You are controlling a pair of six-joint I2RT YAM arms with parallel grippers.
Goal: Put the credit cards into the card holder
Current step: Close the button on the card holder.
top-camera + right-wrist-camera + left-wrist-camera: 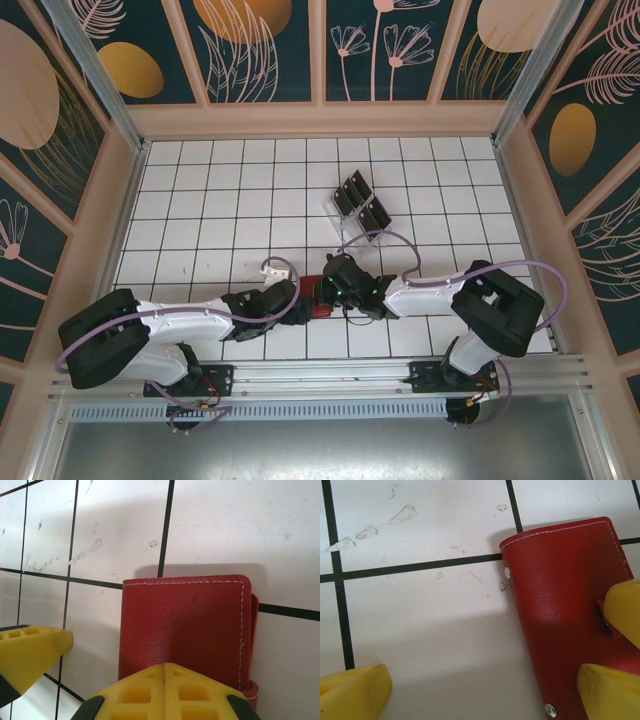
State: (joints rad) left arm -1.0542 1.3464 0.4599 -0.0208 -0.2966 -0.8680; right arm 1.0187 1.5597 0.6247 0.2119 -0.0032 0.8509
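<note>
**Left gripper open, right gripper shut over the closed wallet, cards in the rack**

The white tiled table (pixel 200 200) takes up the middle of the top view. The left arm (pixel 150 330) reaches in from the lower left and the right arm (pixel 480 300) from the lower right. Their heads meet at the lower centre of the frame.

The left gripper (pixel 484 677) is spread wide. One yellow finger (pixel 350 695) sits in the lower left corner of its wrist view over bare tile. The other, in the lower right corner, overlaps the wallet. It grips nothing. A further yellow tip shows at the right edge by the snap tab; it is the right gripper's.

The right gripper (pixel 119 652) is shut. Its two fingers meet at the bottom centre over the wallet's near edge. It is clamped on the wallet's snap tab.

The clear rack (pixel 375 238) stands just above centre in the top view, apart from the grippers.

The red wallet (pixel 318 300) lies folded shut and flat on the tiles at the lower centre, between the two heads.

The black cards (pixel 352 195) stand tilted in the rack's slots.
</note>
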